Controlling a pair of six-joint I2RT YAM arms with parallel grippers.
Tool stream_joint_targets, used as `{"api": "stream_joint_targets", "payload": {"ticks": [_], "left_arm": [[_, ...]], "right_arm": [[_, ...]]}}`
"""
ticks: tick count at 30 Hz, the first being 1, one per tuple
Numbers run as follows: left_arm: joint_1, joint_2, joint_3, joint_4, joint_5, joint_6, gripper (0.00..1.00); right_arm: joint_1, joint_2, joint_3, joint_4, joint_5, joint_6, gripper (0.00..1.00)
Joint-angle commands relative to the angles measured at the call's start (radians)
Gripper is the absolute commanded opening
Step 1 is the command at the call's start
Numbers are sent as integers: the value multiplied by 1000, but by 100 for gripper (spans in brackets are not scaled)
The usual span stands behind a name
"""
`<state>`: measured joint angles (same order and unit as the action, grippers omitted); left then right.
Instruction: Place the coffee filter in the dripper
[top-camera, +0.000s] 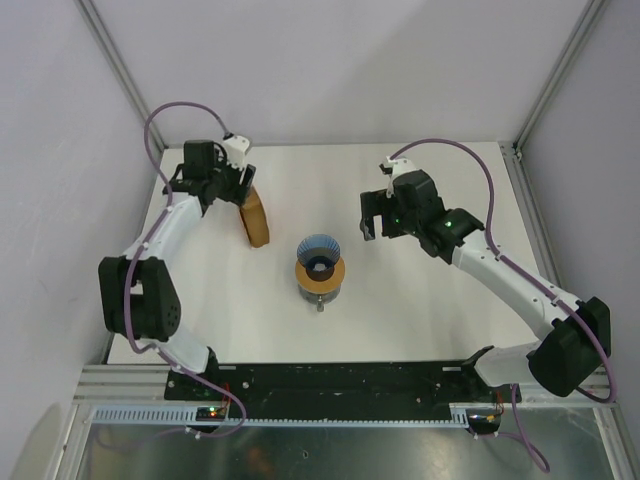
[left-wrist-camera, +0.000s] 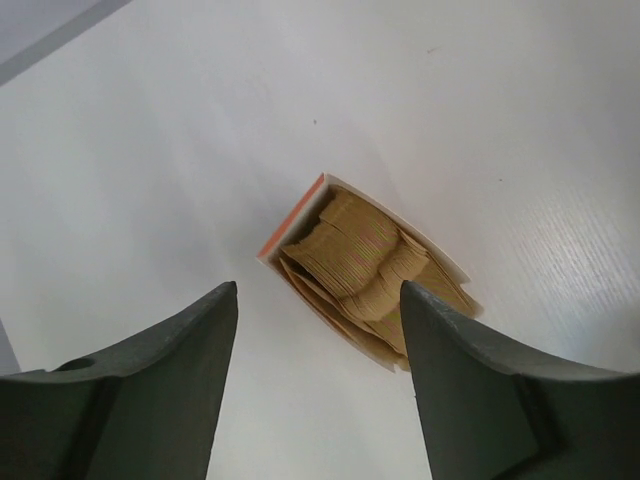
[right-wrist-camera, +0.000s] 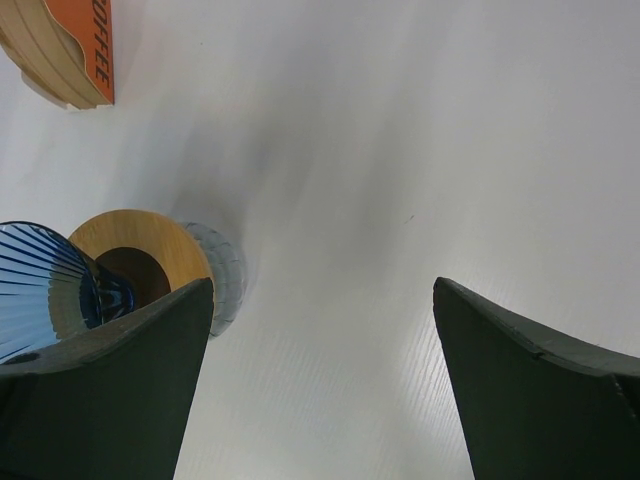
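The dripper (top-camera: 319, 256), a blue ribbed cone with an orange-brown ring collar (top-camera: 320, 274), stands mid-table. It also shows at the left edge of the right wrist view (right-wrist-camera: 45, 280). Pale tan coffee filters (left-wrist-camera: 362, 258) sit stacked inside the open orange-brown packet (top-camera: 257, 220), which stands left of the dripper. My left gripper (top-camera: 243, 187) hangs open and empty just above the packet's far end; in the left wrist view the gripper (left-wrist-camera: 318, 290) has the stack ahead of its fingertips. My right gripper (top-camera: 372, 226) is open and empty, right of the dripper, above bare table (right-wrist-camera: 322, 285).
The packet with dark lettering also shows in the right wrist view (right-wrist-camera: 85, 40), top left. The white table (top-camera: 430, 300) is bounded by metal frame posts and grey walls. The arm bases sit on a black rail (top-camera: 340, 380) at the near edge.
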<state>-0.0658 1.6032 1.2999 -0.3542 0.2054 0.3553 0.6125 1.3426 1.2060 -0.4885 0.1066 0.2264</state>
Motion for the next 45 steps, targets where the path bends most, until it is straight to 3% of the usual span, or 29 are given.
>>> {"api": "stream_joint_targets", "payload": {"ticks": [1, 9, 19, 26, 35, 39, 45], "left_arm": [[22, 35, 85, 13, 31, 85, 67], [60, 103, 124, 11, 110, 81, 49], [61, 180, 181, 11, 98, 65, 48], [61, 228, 211, 11, 97, 55, 39], [58, 242, 183, 8, 128, 51, 20], [58, 221, 159, -2, 153, 42, 3], [57, 172, 140, -7, 210, -158, 0]], "right_arm": [[5, -6, 0, 16, 11, -19, 95], [5, -20, -25, 29, 13, -17, 95], [0, -37, -26, 26, 10, -15, 95], [-2, -40, -26, 17, 19, -17, 95], [-2, -36, -31, 21, 17, -15, 95], [-2, -37, -31, 22, 14, -13, 95], [8, -30, -31, 60, 1, -18, 96]]}}
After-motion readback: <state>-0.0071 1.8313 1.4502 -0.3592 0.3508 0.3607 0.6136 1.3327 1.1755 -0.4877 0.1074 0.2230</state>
